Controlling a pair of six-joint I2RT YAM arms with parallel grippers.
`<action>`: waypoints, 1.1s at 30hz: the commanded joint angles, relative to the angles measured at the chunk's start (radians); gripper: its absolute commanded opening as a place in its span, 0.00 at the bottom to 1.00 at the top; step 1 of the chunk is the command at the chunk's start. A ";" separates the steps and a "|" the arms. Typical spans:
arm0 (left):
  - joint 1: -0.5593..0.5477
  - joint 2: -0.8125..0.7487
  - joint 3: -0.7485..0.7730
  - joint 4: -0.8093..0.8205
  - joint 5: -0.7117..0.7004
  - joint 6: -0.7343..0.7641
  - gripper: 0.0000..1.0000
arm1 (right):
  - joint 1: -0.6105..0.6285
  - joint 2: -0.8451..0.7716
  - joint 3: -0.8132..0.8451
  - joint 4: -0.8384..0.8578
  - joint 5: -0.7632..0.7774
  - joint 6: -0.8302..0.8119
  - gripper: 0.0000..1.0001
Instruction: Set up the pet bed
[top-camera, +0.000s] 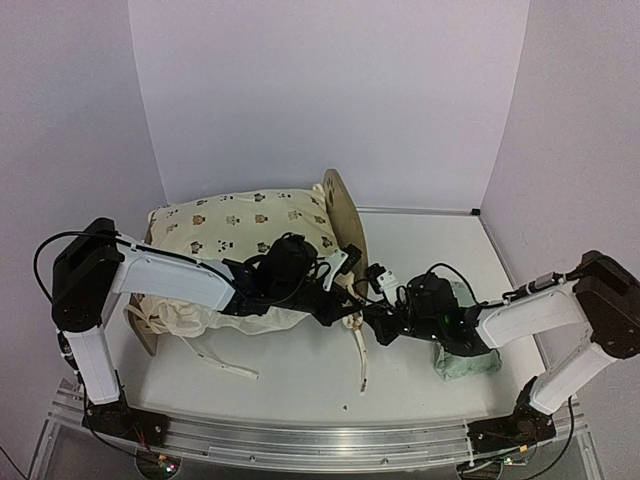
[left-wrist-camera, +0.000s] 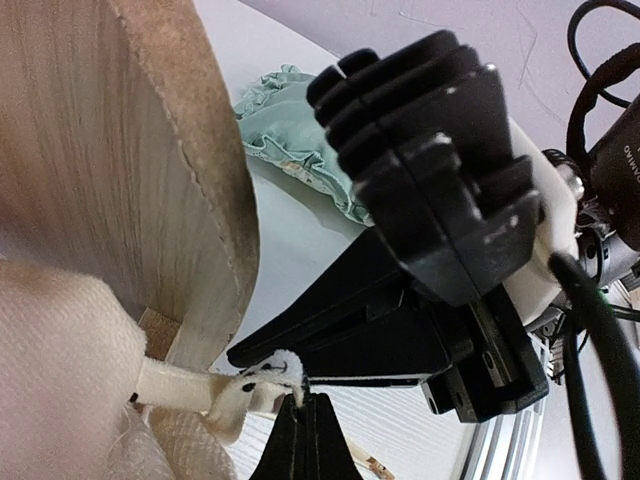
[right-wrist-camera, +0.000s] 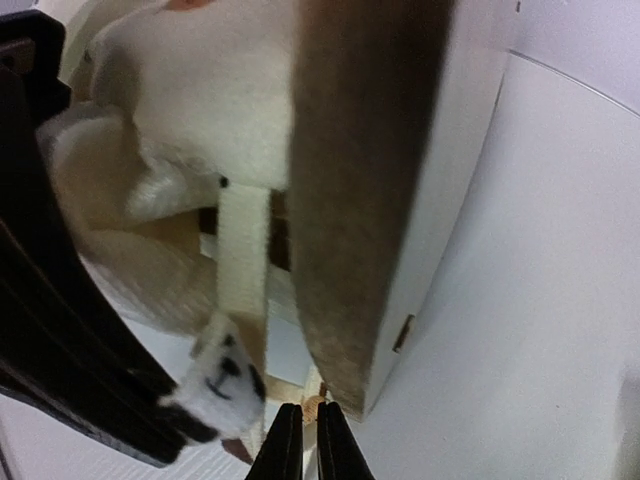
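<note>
The pet bed (top-camera: 342, 205) stands at the back centre, its arched light-wood headboard to the right. The cream bear-print cushion (top-camera: 240, 225) lies on it. My left gripper (top-camera: 338, 293) is at the bed's near right corner; in the left wrist view it (left-wrist-camera: 303, 398) is shut on a cream cushion tie (left-wrist-camera: 190, 385) beside the headboard (left-wrist-camera: 120, 150). My right gripper (top-camera: 373, 318) faces it, close by. In the right wrist view its jaws (right-wrist-camera: 303, 410) are pinched on a thin tie end below the headboard's edge (right-wrist-camera: 350, 200); another tie (right-wrist-camera: 243, 250) hangs alongside.
The mint green pillow (top-camera: 466, 358) lies on the table under my right arm and also shows in the left wrist view (left-wrist-camera: 290, 120). Loose cushion ties trail on the table in front of the bed (top-camera: 362, 355) and further left (top-camera: 222, 362). White walls enclose the table.
</note>
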 joint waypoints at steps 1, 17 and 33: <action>0.007 -0.026 -0.013 0.022 0.006 0.009 0.00 | -0.001 0.012 0.043 0.045 -0.104 0.047 0.09; 0.007 -0.056 -0.039 0.044 0.025 -0.020 0.00 | -0.002 0.133 0.060 0.163 -0.135 -0.016 0.19; 0.007 -0.083 -0.020 0.014 0.068 -0.090 0.00 | -0.048 0.174 -0.049 0.472 -0.214 -0.058 0.28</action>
